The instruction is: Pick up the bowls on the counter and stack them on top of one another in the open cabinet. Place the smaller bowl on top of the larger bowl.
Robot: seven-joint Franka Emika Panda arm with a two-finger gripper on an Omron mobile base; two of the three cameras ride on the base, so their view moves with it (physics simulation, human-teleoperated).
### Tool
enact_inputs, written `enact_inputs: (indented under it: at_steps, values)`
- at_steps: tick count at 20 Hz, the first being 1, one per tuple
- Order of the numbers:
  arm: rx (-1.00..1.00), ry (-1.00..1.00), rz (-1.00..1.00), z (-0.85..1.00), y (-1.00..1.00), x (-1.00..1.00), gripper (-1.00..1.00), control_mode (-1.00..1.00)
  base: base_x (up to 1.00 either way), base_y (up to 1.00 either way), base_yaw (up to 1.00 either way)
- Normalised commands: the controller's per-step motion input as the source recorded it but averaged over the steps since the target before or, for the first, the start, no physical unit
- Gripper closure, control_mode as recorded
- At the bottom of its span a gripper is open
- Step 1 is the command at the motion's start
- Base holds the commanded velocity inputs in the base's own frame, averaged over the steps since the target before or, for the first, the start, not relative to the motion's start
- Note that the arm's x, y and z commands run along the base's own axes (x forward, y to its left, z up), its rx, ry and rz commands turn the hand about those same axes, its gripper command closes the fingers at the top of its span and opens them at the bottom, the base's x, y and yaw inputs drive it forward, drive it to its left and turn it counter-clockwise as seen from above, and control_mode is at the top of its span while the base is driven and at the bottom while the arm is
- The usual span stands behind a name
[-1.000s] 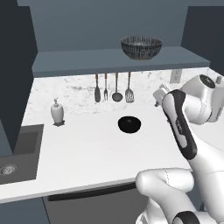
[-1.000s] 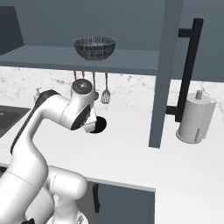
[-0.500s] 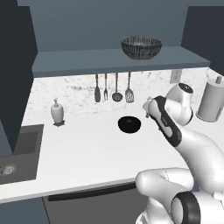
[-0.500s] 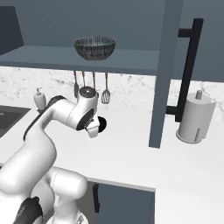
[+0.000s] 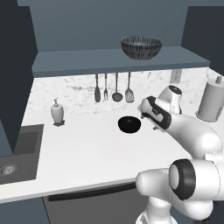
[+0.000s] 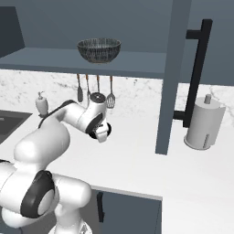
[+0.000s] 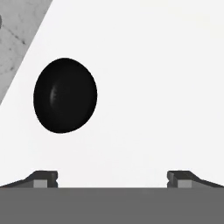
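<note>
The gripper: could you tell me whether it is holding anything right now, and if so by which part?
Nothing is held. The gripper is open and empty, above the counter; the black bowl lies apart from its fingertips.

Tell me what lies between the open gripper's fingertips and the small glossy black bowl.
Nothing: in the hand view, bare white marbled counter separates the gripper from the small glossy black bowl.

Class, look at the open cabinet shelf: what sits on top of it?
The larger bowl stands alone on the open cabinet shelf board. Its inside is hidden from these angles. The smaller bowl sits on the counter.
</note>
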Motion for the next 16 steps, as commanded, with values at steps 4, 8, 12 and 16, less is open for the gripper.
enact_inputs:
  at_steps: [4, 8, 12, 16]
  values:
    - [0.00, 0.00, 0.06, -0.36, -0.17, 0.49, -1.00, -1.00, 0.00, 0.00, 0.00]
    - [0.00, 0.00, 0.05, -0.29, -0.08, 0.49, -1.00, -1.00, 0.00, 0.00, 0.00]
    - [0.00, 0.00, 0.03, -0.28, 0.00, 0.59, -1.00, -1.00, 0.00, 0.00, 0.00]
    - [0.00, 0.00, 0.02, -0.37, 0.00, 0.49, -1.00, -1.00, 0.00, 0.00, 0.00]
